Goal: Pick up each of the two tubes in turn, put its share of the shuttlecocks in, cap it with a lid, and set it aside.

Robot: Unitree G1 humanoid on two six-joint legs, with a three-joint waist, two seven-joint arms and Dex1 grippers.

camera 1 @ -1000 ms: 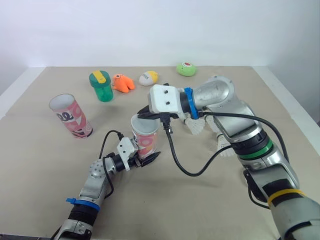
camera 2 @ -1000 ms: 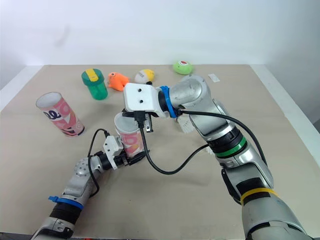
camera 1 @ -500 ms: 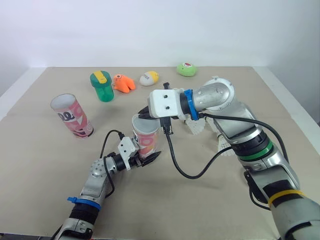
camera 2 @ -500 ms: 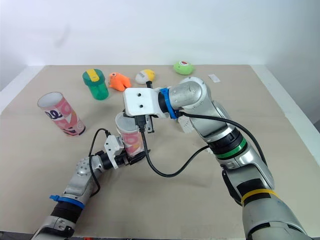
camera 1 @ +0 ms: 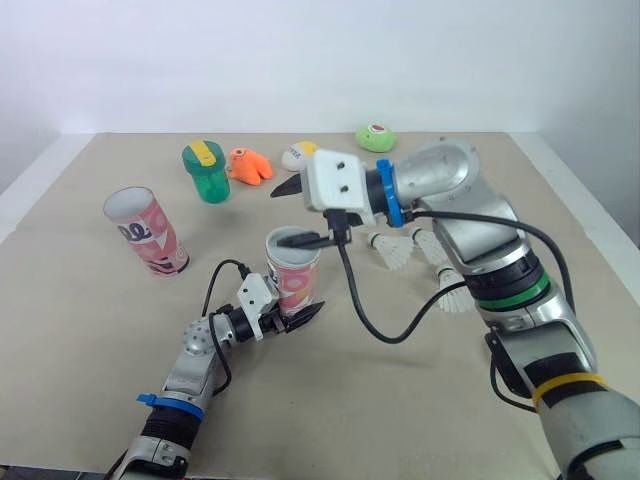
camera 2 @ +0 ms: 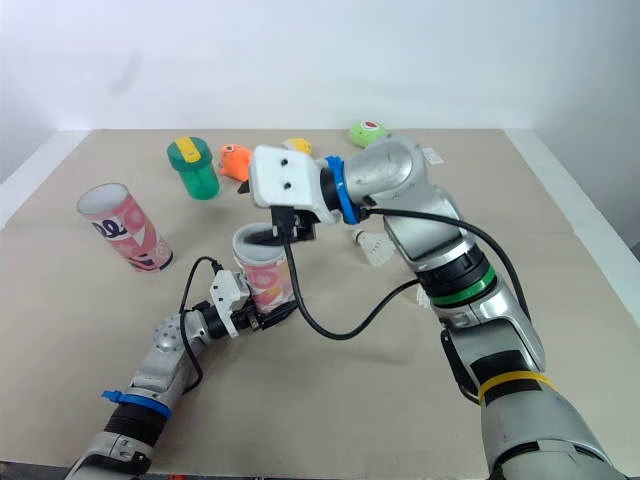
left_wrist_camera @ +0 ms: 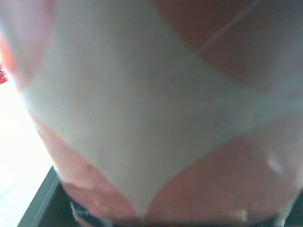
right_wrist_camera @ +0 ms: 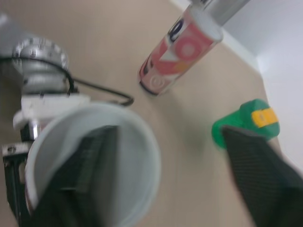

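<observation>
Colour key for my head views.
- Surface [camera 1: 100,330]: plain beige.
- Near tube [camera 1: 292,280]: pink and red shapes on white, with a white rim.
- Far tube [camera 1: 145,232]: I read the same print, with dark lettering.
- Shuttlecocks [camera 1: 392,252]: white.
- Cup [camera 1: 205,172]: green with a yellow lid strip.
- Three toys: one orange [camera 1: 248,166], one white and yellow [camera 1: 298,155], one green [camera 1: 375,137] with a red-and-white spot.
- Left end effector [camera 1: 288,318]: black fingers and a white housing.
- Right end effector [camera 1: 295,213]: black fingers, a white housing and a blue ring.
</observation>
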